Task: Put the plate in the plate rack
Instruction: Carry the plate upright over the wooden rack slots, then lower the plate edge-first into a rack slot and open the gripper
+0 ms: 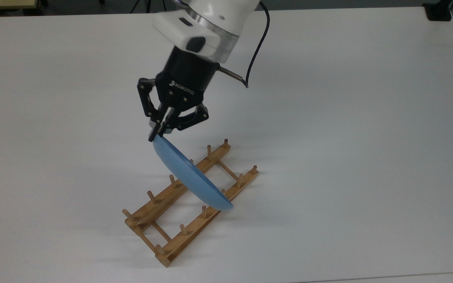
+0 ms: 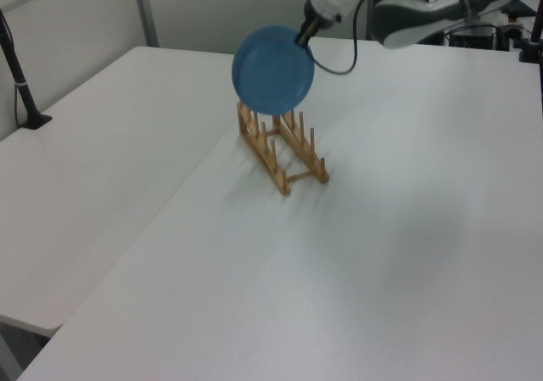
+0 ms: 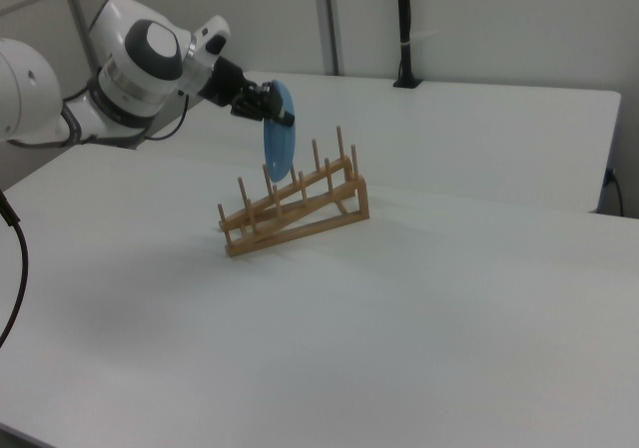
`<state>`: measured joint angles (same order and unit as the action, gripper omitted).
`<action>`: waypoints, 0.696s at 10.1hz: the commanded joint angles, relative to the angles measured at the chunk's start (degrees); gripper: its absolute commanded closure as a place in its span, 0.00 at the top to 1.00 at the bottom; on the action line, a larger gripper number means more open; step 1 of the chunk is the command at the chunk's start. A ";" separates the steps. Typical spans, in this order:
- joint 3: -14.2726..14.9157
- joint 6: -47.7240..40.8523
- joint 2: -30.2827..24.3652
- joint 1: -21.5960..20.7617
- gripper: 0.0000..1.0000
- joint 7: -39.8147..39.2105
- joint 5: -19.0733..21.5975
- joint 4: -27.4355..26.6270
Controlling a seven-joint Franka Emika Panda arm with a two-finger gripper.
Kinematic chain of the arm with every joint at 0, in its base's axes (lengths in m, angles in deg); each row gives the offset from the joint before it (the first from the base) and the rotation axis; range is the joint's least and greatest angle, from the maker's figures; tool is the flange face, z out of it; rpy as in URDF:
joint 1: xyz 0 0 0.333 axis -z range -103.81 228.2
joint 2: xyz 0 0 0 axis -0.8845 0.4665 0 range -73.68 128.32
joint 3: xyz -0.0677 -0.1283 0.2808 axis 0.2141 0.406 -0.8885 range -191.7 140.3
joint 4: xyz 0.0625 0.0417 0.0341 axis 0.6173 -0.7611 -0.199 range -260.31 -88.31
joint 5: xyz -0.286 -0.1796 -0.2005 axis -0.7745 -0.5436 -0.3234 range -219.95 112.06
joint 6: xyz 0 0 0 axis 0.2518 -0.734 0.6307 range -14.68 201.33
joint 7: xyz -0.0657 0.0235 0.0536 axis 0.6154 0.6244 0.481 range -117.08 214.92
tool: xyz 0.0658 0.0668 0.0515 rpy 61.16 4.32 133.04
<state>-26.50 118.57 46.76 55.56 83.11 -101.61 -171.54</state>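
The blue plate [image 1: 189, 177] hangs on edge, tilted, with its lower rim just above the pegs near the middle of the wooden plate rack [image 1: 159, 239]. My gripper [image 1: 156, 133] is shut on the plate's upper rim, the arm reaching in from the top view's upper middle. In the left view the plate [image 2: 272, 70] shows its round face above the rack [image 2: 284, 154], held by the gripper [image 2: 301, 38] at its upper right edge. The right view shows the plate [image 3: 277, 143] nearly edge-on over the rack [image 3: 295, 214], under the gripper [image 3: 279, 110].
The rack lies on a wide white table [image 1: 348, 137]. A black post base [image 1: 439, 11] sits at the table's far right corner in the top view. A black stand [image 2: 21, 84] rises at the left view's left edge.
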 commanded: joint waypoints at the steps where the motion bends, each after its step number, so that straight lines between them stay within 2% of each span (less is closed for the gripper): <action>1: 0.44 1.69 0.93 -1.80 0.00 1.49 -4.27 -3.91; 3: 0.44 2.39 2.00 -1.72 0.03 1.76 -6.21 -3.65; 5: 0.44 3.10 2.00 -1.63 0.45 1.76 -6.21 -3.56; 6: 0.44 3.10 2.00 -1.63 0.83 2.72 -5.87 -3.38; 7: 0.44 3.01 2.00 -1.72 1.00 4.64 -5.86 -3.21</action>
<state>-26.53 119.98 49.29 54.15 84.16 -106.43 -174.39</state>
